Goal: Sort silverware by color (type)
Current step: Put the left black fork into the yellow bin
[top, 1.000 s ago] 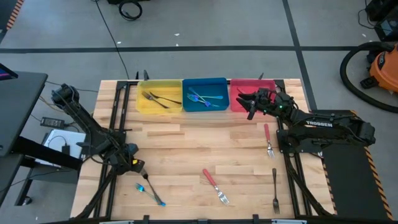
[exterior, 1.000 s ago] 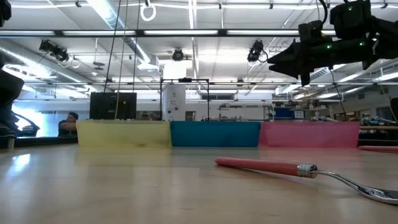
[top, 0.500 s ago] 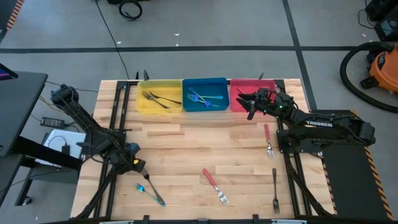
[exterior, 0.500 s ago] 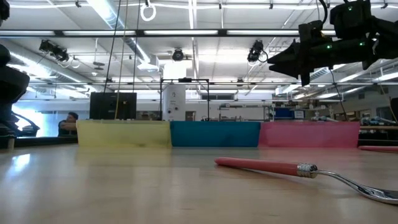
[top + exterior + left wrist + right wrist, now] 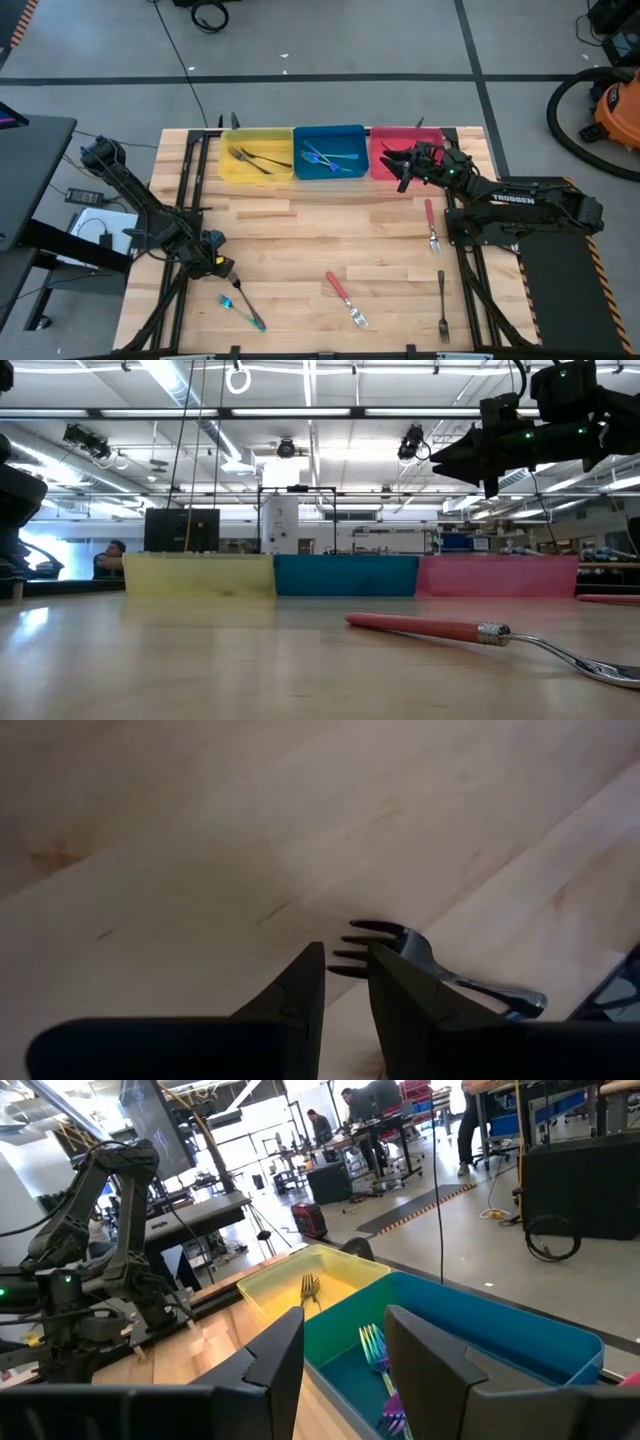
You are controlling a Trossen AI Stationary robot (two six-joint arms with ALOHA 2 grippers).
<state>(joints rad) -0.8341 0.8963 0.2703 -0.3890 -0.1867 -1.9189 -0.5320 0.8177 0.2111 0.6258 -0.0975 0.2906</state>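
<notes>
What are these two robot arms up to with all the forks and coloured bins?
They are sorting forks by colour into a yellow bin, a blue bin and a pink bin. The left tool is down at the tines of a dark metal fork near the table's front. The right tool hovers over the pink bin, empty. Two red-handled forks, a blue fork and another dark metal fork lie unsorted.

text: "TROSSEN" | colour: white capitals | stands on: right arm, dark housing beside the table's right edge | seen in: high view | other readable text, labels, numbers or signs: none legible
</notes>
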